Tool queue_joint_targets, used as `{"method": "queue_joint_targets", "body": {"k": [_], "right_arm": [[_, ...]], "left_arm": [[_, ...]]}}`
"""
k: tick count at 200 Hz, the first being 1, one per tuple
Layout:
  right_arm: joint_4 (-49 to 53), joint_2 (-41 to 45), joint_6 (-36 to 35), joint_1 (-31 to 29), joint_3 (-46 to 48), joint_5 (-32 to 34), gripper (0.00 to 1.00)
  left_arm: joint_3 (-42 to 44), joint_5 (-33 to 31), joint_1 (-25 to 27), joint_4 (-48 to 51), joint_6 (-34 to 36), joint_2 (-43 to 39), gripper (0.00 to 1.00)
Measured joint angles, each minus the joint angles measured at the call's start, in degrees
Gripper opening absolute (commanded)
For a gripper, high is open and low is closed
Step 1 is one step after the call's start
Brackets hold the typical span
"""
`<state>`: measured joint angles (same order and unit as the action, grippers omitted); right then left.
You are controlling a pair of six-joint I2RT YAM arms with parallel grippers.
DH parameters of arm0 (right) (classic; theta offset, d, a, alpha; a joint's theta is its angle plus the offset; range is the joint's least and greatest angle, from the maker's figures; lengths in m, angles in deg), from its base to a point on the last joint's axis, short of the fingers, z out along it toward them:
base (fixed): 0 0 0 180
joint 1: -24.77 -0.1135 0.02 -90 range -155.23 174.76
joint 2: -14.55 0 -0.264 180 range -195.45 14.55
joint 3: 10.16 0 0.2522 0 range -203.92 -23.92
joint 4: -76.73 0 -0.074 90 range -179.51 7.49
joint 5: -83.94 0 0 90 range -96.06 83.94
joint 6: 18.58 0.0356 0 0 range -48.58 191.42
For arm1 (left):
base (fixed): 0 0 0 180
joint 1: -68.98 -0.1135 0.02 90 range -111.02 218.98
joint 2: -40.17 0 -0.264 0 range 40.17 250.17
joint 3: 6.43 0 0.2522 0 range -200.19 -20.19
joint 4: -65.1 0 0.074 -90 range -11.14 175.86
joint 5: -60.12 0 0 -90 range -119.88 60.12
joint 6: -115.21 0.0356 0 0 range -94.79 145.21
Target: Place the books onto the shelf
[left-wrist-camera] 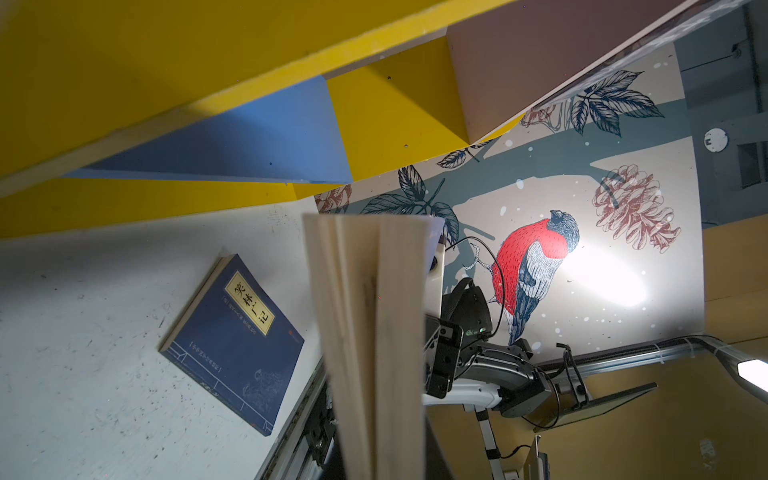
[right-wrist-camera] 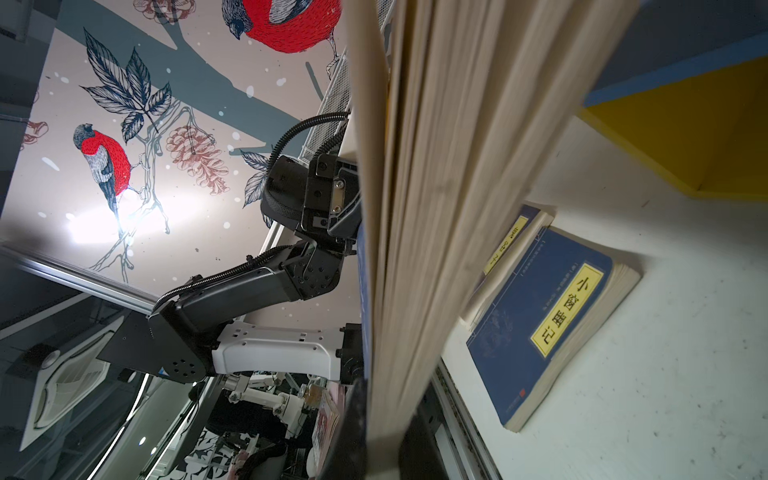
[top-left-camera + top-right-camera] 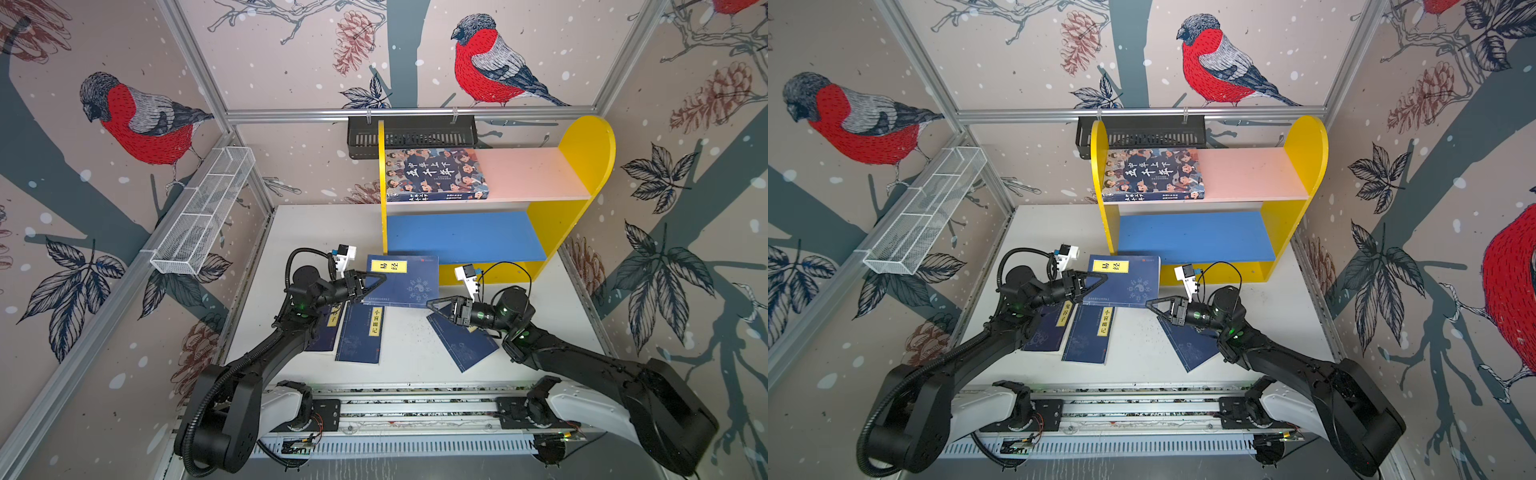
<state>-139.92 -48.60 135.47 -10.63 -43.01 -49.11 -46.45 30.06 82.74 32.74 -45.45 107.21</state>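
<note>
Navy book (image 3: 409, 282) between two claws
Light, floppy: right claw (image 3: 432, 304) clamps its corner; left claw (image 3: 381, 279) grip unclear; spine holds firmer.

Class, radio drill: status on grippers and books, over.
Right gripper shut on raised navy book; left gripper at its opposite edge, grip unclear. Path to shelf open.

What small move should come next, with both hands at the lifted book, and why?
Probably the left hand should release and back off: the right hand is shut on a corner of the raised book, and the blue shelf board lies just behind.
</note>
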Motion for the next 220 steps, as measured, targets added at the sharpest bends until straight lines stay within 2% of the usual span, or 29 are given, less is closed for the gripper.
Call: {"method": "queue_joint_targets", "body": {"k": [18,41,81,126,220], "right_arm": [[1.8,0.9,-0.2,2.8,-0.7,0.2,0.01],[7.1,2.9,-1.9,5.9,-2.4,-2.4,0.01],[20.4,5.7,-9.2,12.8,-8.0,-6.2,0.0],[31.1,5.2,-14.6,20.8,-10.9,-9.6,0.0],[36.8,-10.5,-22.5,23.9,-23.3,-15.7,0.0]], "left_arm": [[0.0,0.0,-0.2,0.7,0.3,-0.3,0.64],[-0.3,-0.1,-1.1,4.4,3.8,-1.1,0.72],[-3.1,-1.6,-3.6,14.8,12.7,-2.7,0.73],[-3.4,-1.7,-4.4,18.3,15.4,-3.3,0.74],[-3.5,-2.2,-4.9,18.5,15.8,-3.6,0.75]]}}
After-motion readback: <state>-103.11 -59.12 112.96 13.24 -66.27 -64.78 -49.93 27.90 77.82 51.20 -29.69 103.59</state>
